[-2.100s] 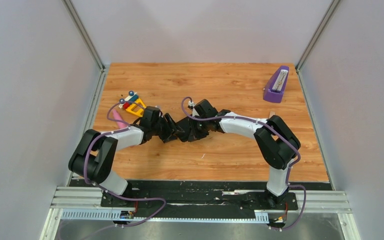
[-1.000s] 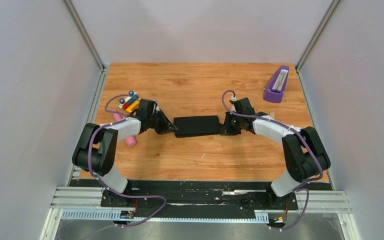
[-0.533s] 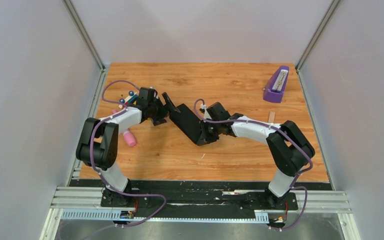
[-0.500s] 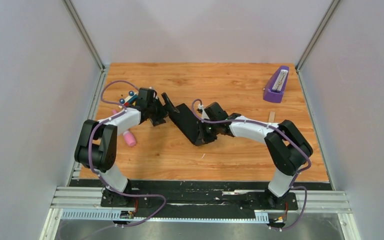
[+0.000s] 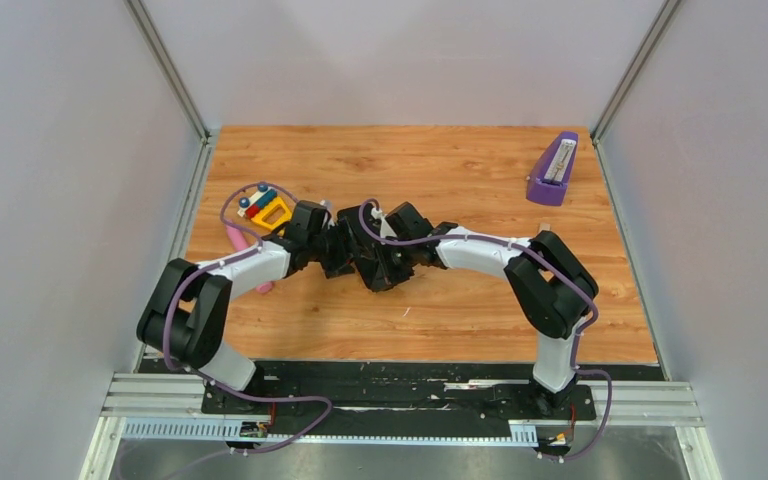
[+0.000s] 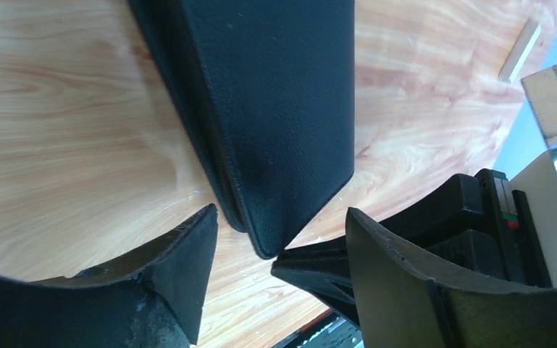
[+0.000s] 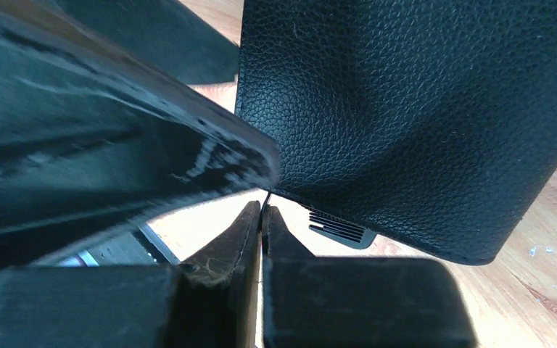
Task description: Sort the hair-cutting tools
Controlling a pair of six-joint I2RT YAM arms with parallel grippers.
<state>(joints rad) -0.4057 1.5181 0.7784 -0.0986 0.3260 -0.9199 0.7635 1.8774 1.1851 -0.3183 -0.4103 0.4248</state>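
Note:
The black zip case (image 6: 283,109) fills the top of the left wrist view and lies on the wood, also large in the right wrist view (image 7: 406,109). My left gripper (image 6: 281,217) is open, with the case's near corner between its jaws. My right gripper (image 7: 262,206) is shut on a thin tab at the case's edge, which looks like the zip pull. A black toothed piece (image 7: 341,228), seemingly a comb end, peeks from under the case. In the top view both grippers (image 5: 345,250) (image 5: 375,270) meet mid-table and hide most of the case. The scissors are hidden.
A pink tube (image 5: 237,240) and a colourful toy block (image 5: 265,208) lie at the left behind the left arm. A purple stand (image 5: 553,170) is at the back right. A small wooden stick (image 6: 520,51) lies on the table beyond the case.
Half a second ago the case stretched diagonally between the two grippers. Both arms have since closed in toward mid-table, bunching over the case.

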